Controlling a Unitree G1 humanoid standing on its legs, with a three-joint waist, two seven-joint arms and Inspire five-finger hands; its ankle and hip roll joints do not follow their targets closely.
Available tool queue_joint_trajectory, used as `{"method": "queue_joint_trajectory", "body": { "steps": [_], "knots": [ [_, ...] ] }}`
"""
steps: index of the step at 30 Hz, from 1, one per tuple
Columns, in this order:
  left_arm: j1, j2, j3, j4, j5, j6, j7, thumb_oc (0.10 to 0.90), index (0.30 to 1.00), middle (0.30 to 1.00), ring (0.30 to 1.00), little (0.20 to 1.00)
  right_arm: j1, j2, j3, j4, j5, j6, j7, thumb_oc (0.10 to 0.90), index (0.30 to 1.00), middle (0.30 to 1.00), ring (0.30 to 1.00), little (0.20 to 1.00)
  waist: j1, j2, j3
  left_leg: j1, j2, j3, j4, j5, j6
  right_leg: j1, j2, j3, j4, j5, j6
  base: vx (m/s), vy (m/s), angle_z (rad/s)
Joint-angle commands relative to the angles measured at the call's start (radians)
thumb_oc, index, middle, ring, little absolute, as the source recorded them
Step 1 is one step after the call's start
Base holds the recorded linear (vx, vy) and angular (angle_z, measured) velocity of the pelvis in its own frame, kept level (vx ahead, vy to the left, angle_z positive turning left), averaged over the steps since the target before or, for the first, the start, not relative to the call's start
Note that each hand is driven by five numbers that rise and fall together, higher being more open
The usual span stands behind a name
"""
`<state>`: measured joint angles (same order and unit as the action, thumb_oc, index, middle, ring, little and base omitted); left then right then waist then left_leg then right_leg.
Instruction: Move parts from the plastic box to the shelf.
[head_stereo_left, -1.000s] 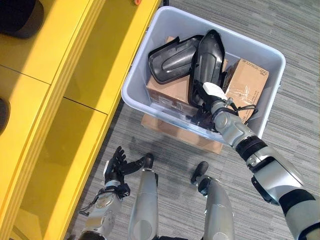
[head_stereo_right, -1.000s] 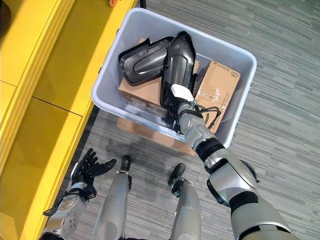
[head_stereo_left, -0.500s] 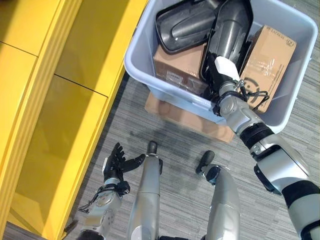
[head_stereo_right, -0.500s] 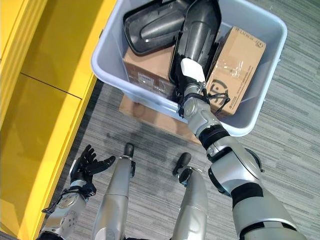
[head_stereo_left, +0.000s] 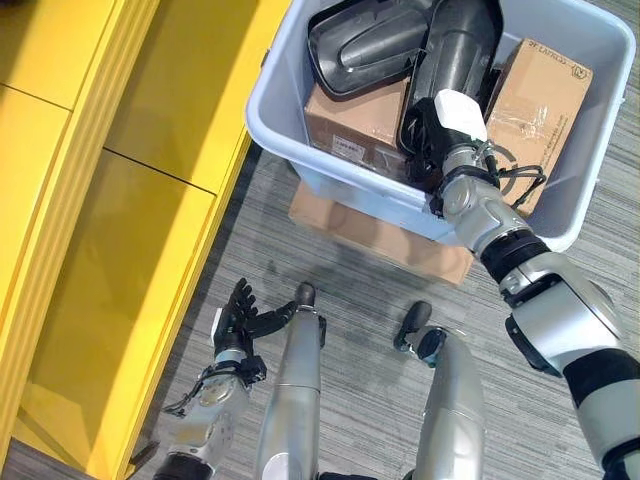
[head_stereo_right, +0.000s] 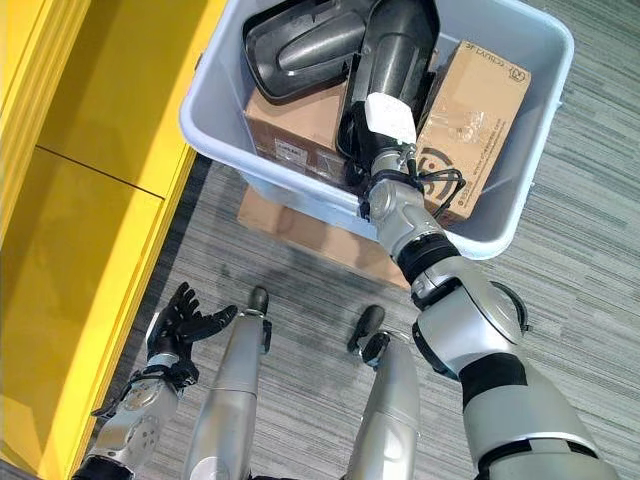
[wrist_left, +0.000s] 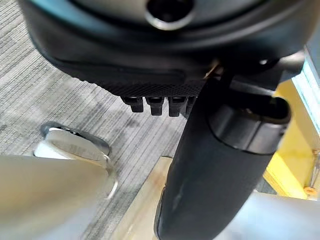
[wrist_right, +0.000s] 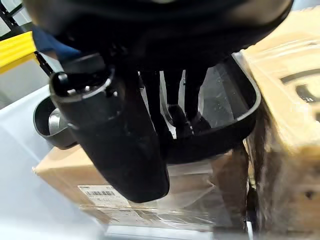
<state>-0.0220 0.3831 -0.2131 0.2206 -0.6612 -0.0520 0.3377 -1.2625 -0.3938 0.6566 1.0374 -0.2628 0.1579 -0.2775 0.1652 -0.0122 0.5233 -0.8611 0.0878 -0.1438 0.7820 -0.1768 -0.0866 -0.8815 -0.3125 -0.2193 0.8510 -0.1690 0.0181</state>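
A grey plastic box stands on the floor beside the yellow shelf. In it a long black moulded part leans upright between cardboard boxes, and a second black part lies on top at the back. My right hand reaches into the box at the long part's lower end. In the right wrist view its fingers hook over the part's rim with the thumb outside. My left hand hangs low by the shelf front, open with fingers spread and holding nothing.
Two cardboard boxes fill the plastic box, one at the right and one under the black parts. A flat cardboard sheet lies under the plastic box. Grey carpet stretches to the right; the shelf's yellow boards run along the left.
The whole picture has shifted, so the camera moved. My right hand stays on the long black part. My left hand has tipped its fingers slightly further up.
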Motion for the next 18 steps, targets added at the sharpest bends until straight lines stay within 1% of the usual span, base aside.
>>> {"method": "queue_joint_trajectory", "body": {
  "steps": [1, 2, 3, 4, 5, 6, 7, 8, 11, 12, 13, 14, 18],
  "knots": [
    [-0.001, 0.038, -0.022, -0.066, 0.002, -0.081, 0.005, 0.900, 1.000, 1.000, 1.000, 1.000, -0.004, 0.000, 0.023, 0.051, 0.019, 0.000, 0.028, 0.400, 0.300, 0.300, 0.300, 0.300, 0.011, 0.047, -0.003, 0.116, 0.034, 0.034, 0.004, -0.139, 0.040, 0.183, -0.025, 0.102, -0.082, -0.104, 0.098, -0.02, -0.031, 0.06],
    [-0.009, 0.037, -0.026, -0.061, 0.005, -0.079, -0.001, 0.900, 1.000, 1.000, 1.000, 1.000, 0.012, 0.013, 0.011, 0.042, 0.021, 0.001, 0.029, 0.400, 0.300, 0.300, 0.300, 0.300, 0.006, 0.043, -0.003, 0.149, 0.034, 0.037, -0.034, -0.122, 0.034, 0.222, -0.026, 0.093, -0.120, -0.086, 0.105, -0.02, -0.033, 0.09],
    [-0.016, 0.038, -0.027, -0.059, 0.010, -0.075, -0.009, 0.900, 1.000, 1.000, 1.000, 1.000, 0.022, 0.023, 0.006, 0.025, 0.016, 0.000, 0.032, 0.400, 0.300, 0.300, 0.300, 0.300, 0.001, 0.040, -0.003, 0.197, 0.035, 0.041, -0.094, -0.091, 0.024, 0.279, -0.023, 0.079, -0.181, -0.057, 0.112, -0.10, -0.027, 0.10],
    [-0.024, 0.039, -0.027, -0.061, 0.011, -0.076, -0.014, 0.900, 1.000, 1.000, 1.000, 1.000, 0.019, 0.024, 0.002, 0.017, 0.015, 0.000, 0.032, 0.400, 0.300, 0.300, 0.300, 0.300, -0.002, 0.037, -0.003, 0.199, 0.032, 0.043, -0.129, -0.050, 0.027, 0.285, -0.023, 0.066, -0.222, -0.017, 0.106, -0.01, -0.015, 0.12],
    [-0.018, 0.039, -0.029, -0.060, 0.011, -0.076, -0.014, 0.900, 1.000, 1.000, 1.000, 1.000, 0.025, 0.027, 0.003, 0.018, 0.015, 0.000, 0.033, 0.400, 0.300, 0.300, 0.300, 0.300, -0.001, 0.038, -0.003, 0.220, 0.036, 0.041, -0.122, -0.079, 0.022, 0.303, -0.021, 0.071, -0.210, -0.043, 0.114, -0.08, -0.003, 0.06],
    [-0.028, 0.041, -0.026, -0.057, 0.013, -0.075, -0.019, 0.900, 1.000, 1.000, 1.000, 1.000, 0.023, 0.028, 0.000, 0.004, 0.011, -0.001, 0.031, 0.400, 0.300, 0.300, 0.300, 0.300, -0.003, 0.034, -0.003, 0.234, 0.034, 0.047, -0.166, -0.034, 0.024, 0.318, -0.021, 0.059, -0.255, -0.001, 0.110, 0.00, -0.016, 0.03],
    [-0.032, 0.044, -0.025, -0.051, 0.016, -0.070, -0.030, 0.900, 1.000, 1.000, 1.000, 1.000, 0.034, 0.029, -0.014, -0.021, 0.014, -0.002, 0.034, 0.400, 0.300, 0.300, 0.300, 0.300, -0.005, 0.030, -0.003, 0.278, 0.033, 0.053, -0.204, -0.018, 0.021, 0.366, -0.019, 0.054, -0.304, 0.023, 0.116, -0.08, -0.004, -0.02],
    [-0.031, 0.044, -0.025, -0.051, 0.016, -0.070, -0.030, 0.900, 1.000, 1.000, 1.000, 1.000, 0.034, 0.029, -0.014, -0.021, 0.014, -0.002, 0.034, 0.400, 0.300, 0.300, 0.300, 0.300, -0.005, 0.030, -0.003, 0.279, 0.033, 0.053, -0.205, -0.017, 0.021, 0.368, -0.018, 0.054, -0.305, 0.023, 0.116, 0.00, -0.010, -0.07],
    [-0.043, 0.045, -0.021, -0.026, 0.022, -0.063, -0.041, 0.900, 1.000, 1.000, 1.000, 1.000, 0.052, 0.034, -0.037, -0.097, 0.035, -0.008, 0.039, 0.400, 0.300, 0.300, 0.300, 0.300, -0.013, 0.019, -0.003, 0.376, 0.036, 0.068, -0.296, 0.016, 0.012, 0.462, -0.014, 0.045, -0.398, 0.061, 0.128, 0.01, 0.000, -0.08],
    [-0.042, 0.045, -0.022, -0.026, 0.022, -0.063, -0.041, 0.900, 1.000, 1.000, 1.000, 1.000, 0.053, 0.034, -0.037, -0.097, 0.035, -0.007, 0.039, 0.400, 0.300, 0.300, 0.300, 0.300, -0.013, 0.020, -0.003, 0.379, 0.036, 0.068, -0.298, 0.017, 0.012, 0.465, -0.013, 0.044, -0.400, 0.062, 0.128, 0.04, -0.008, -0.09],
    [-0.040, 0.053, -0.010, -0.034, 0.025, -0.060, -0.049, 0.900, 1.000, 1.000, 1.000, 1.000, 0.066, 0.031, -0.047, -0.151, 0.039, -0.011, 0.042, 0.400, 0.300, 0.300, 0.300, 0.300, -0.021, 0.010, -0.020, 0.432, 0.042, 0.076, -0.353, 0.039, 0.007, 0.517, -0.014, 0.038, -0.461, 0.091, 0.134, 0.05, -0.016, -0.09],
    [-0.036, 0.054, -0.008, -0.037, 0.026, -0.056, -0.053, 0.900, 1.000, 1.000, 1.000, 1.000, 0.072, 0.031, -0.049, -0.173, 0.036, -0.012, 0.045, 0.400, 0.300, 0.300, 0.300, 0.300, -0.021, 0.006, -0.031, 0.452, 0.045, 0.078, -0.377, 0.046, 0.004, 0.536, -0.013, 0.035, -0.487, 0.098, 0.137, 0.06, -0.015, -0.07],
    [-0.023, 0.061, -0.003, -0.040, 0.030, -0.051, -0.068, 0.900, 1.000, 1.000, 1.000, 1.000, 0.091, 0.026, -0.068, -0.225, 0.046, -0.019, 0.049, 0.400, 0.300, 0.300, 0.300, 0.300, -0.027, 0.000, -0.068, 0.499, 0.049, 0.086, -0.436, 0.073, -0.004, 0.584, -0.014, 0.023, -0.552, 0.127, 0.147, 0.03, -0.008, -0.10]
  ]
}}
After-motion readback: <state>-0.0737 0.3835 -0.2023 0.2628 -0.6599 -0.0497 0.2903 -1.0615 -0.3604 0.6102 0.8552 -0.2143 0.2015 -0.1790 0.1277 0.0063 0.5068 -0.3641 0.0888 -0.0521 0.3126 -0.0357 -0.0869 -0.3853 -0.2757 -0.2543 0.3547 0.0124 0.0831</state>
